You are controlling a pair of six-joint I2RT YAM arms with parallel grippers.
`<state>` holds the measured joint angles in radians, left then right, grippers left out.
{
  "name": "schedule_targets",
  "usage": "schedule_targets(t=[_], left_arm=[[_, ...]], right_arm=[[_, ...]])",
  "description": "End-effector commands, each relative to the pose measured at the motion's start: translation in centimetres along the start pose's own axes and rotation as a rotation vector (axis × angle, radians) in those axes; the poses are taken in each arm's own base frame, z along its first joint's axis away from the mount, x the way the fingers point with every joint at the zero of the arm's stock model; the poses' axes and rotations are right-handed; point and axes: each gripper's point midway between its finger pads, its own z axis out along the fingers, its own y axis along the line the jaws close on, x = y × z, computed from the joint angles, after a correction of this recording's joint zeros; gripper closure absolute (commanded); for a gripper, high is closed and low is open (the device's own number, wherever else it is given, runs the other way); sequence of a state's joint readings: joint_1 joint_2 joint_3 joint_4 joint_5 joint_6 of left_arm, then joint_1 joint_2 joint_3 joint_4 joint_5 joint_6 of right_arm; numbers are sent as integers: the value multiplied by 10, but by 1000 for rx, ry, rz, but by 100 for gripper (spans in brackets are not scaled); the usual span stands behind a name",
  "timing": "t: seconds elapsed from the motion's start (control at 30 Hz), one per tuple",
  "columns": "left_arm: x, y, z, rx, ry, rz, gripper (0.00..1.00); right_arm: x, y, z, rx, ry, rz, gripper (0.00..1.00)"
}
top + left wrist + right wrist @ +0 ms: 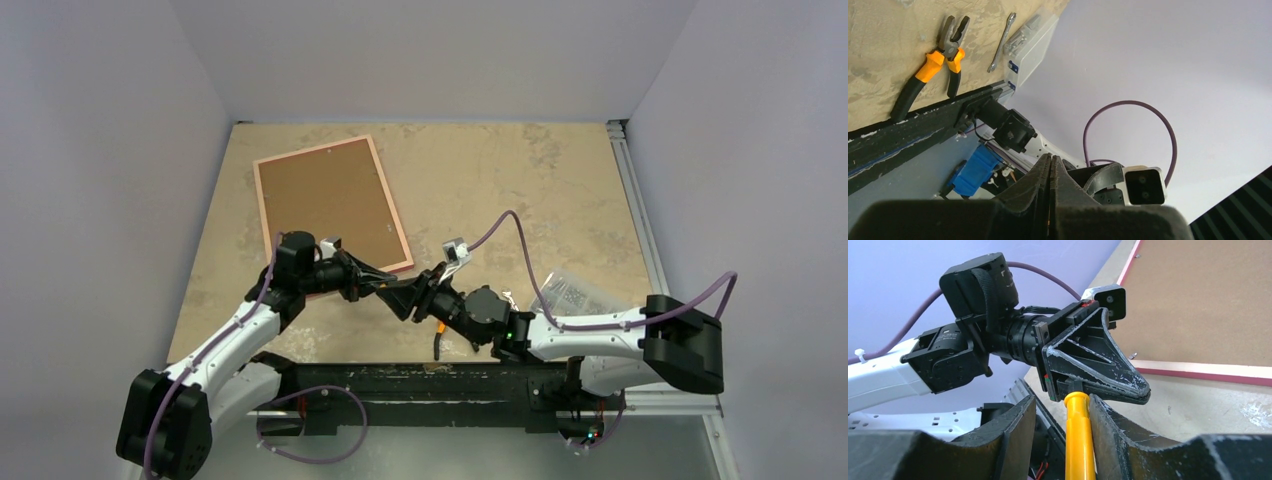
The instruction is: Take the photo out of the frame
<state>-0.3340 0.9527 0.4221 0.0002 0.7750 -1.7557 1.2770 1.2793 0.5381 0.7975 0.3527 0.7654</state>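
Note:
The frame [330, 205] lies reverse side up at the table's back left, brown board with a pale pink edge; it also shows in the right wrist view [1198, 305]. The photo is hidden. My left gripper [392, 278] is just off the frame's near right corner, pointing right. Its jaws [1051, 159] are pressed together at the tips, with a glint of orange between them lower down. A yellow tool handle [1079, 435] runs up to the base of the left fingers [1108, 370]. My right gripper [1060, 400] is open around that handle, which rests against one finger.
Orange-handled pliers [933, 65], a small wrench [1002, 42] and a clear box of hardware [1033, 37] lie near the table's front edge by the black rail [908, 135]. The clear box [570, 295] is behind the right arm.

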Motion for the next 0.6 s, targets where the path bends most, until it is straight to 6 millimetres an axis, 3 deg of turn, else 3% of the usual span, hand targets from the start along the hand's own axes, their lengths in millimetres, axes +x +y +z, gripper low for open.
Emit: schedule_targets(t=[0.0,0.13,0.33,0.57], left_arm=[[6,-12,-3,53,31,6,100],[8,-17,-4,74,36,7,100],[9,-16,-5,76,40,1,100],[7,-15,-5,76,37,-4,100]], right_arm=[[-15,16,10,-39,-54,17,57],[-8,11,13,-26,-42,17,56],[-12,12,18,-26,-65,9,66],[-20,10,15,-15,-100,12,62]])
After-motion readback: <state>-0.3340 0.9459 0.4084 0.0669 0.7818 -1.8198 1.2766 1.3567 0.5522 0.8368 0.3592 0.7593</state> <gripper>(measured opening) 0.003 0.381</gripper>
